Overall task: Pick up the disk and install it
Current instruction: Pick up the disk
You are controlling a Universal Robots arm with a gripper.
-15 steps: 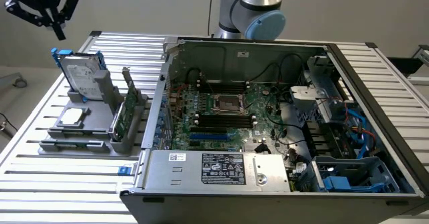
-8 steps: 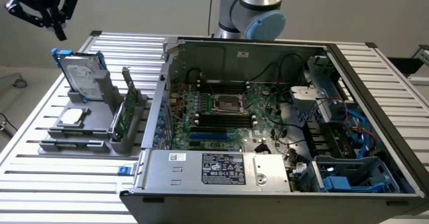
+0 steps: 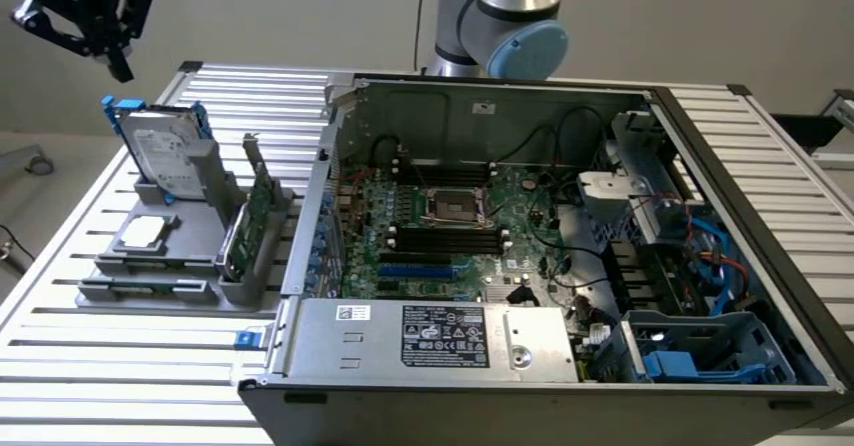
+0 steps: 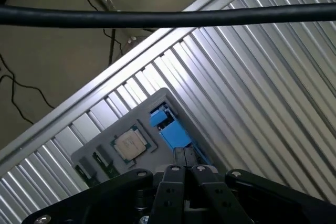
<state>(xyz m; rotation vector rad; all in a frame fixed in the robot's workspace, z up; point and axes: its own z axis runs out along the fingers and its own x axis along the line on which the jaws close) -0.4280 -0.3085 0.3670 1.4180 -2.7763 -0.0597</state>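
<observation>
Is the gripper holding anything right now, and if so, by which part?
Nothing is held. The gripper is shut with nothing between its fingers, up above the disk, which stands upright in the grey holder, untouched.

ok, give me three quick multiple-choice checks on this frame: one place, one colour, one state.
1. Where is the disk?
A. Upright in the grey holder, to the exterior view's left of the open case
B. In the case's drive bay
C. Held in the jaws

2. What colour is the disk's carrier frame?
A. Green
B. Blue
C. Red

3. How do the gripper jaws stand?
A. Open around the disk
B. Shut, empty
C. Shut on the disk

Answers: 1 A, it stands on edge in the holder beside the case. 2 B, blue plastic edges the drive. 3 B, the jaws meet with nothing between them, clear of the disk.
</observation>
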